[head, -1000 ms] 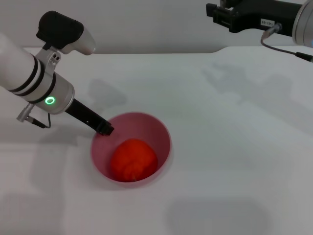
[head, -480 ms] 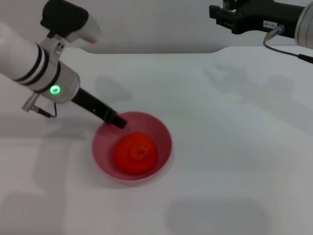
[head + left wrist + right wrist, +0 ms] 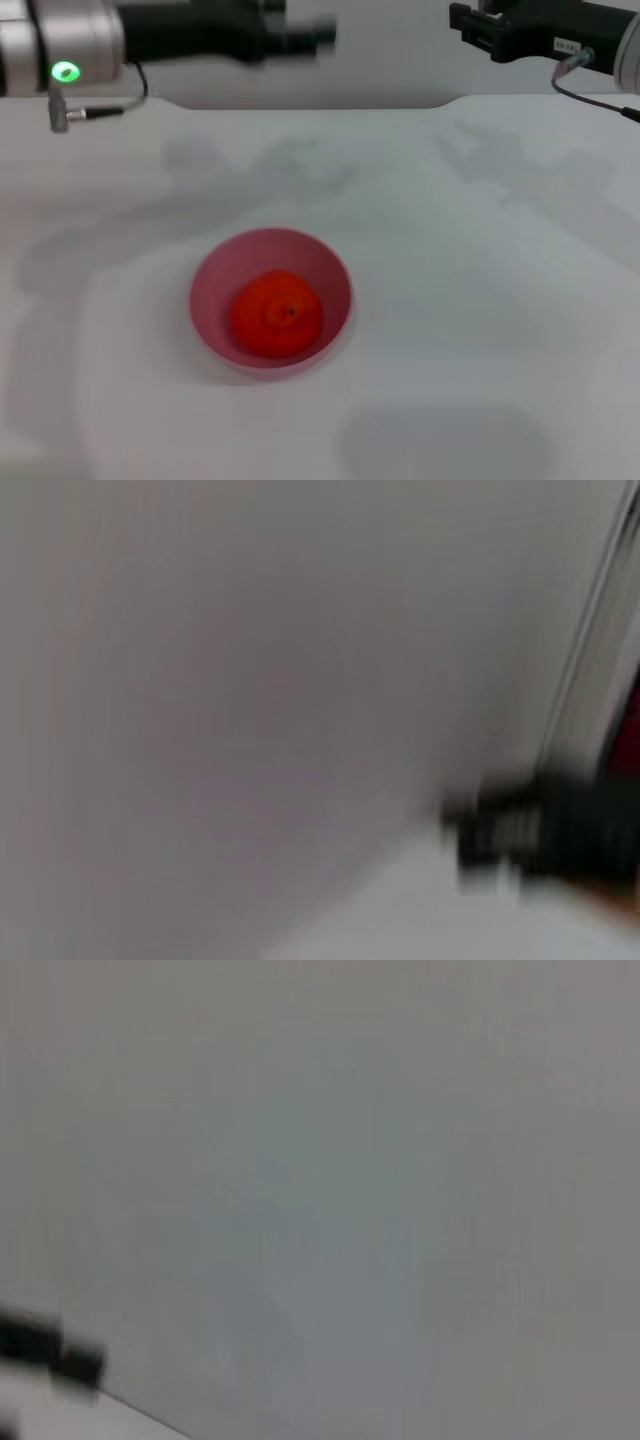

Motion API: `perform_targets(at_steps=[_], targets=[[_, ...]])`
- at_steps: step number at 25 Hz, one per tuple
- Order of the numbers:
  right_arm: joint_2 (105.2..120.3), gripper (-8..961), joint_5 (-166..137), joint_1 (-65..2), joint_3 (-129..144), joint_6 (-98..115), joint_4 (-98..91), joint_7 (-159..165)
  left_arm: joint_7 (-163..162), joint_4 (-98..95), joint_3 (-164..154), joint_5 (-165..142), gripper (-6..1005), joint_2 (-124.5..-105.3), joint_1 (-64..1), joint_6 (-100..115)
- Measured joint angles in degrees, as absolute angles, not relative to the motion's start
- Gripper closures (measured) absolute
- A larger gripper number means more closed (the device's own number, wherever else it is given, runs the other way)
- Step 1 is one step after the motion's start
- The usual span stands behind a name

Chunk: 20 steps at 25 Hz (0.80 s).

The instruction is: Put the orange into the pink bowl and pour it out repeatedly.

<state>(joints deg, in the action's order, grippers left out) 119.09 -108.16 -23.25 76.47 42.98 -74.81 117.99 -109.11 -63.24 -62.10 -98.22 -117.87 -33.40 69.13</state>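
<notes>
White table [image 3: 480, 300], orange [image 3: 276, 316] in pink bowl [image 3: 215, 283]

One orange [image 3: 276, 315], one pink bowl [image 3: 216, 277], two pincers, left pincer [image 3: 300, 35], right pincer [image 3: 470, 22], one table [image 3: 480, 300]

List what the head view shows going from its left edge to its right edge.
Left claw raised at the top left → pink bowl on the table, the orange inside it → right claw raised at the top right.
</notes>
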Motion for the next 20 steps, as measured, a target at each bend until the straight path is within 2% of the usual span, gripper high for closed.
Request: perform_targets(at_steps=[2, 9, 14, 20], targets=[[119.09, 570, -105.62, -22.8, 76.61, 41.55, -74.09, 114.39, -98.51, -58.27, -62.28, -85.27, 159, -117.93, -31.63, 67.39], [119.09, 571, -76.77, -20.71, 74.33, 37.02, -66.04, 85.8, -59.26, -40.64, -64.27, -49.29, 162, -118.74, -26.36, 66.11], [119.09, 571, -51.49, -20.55, 71.2, 39.14, -56.06, 60.56, -42.85, -33.79, -68.37, -30.58, 167, -118.76, -22.53, 65.91], [119.0, 571, -27.23, -20.86, 65.83, 56.74, -39.73, 37.61, -29.14, -30.77, -72.36, -17.42, 167, -118.73, -17.03, 65.9]])
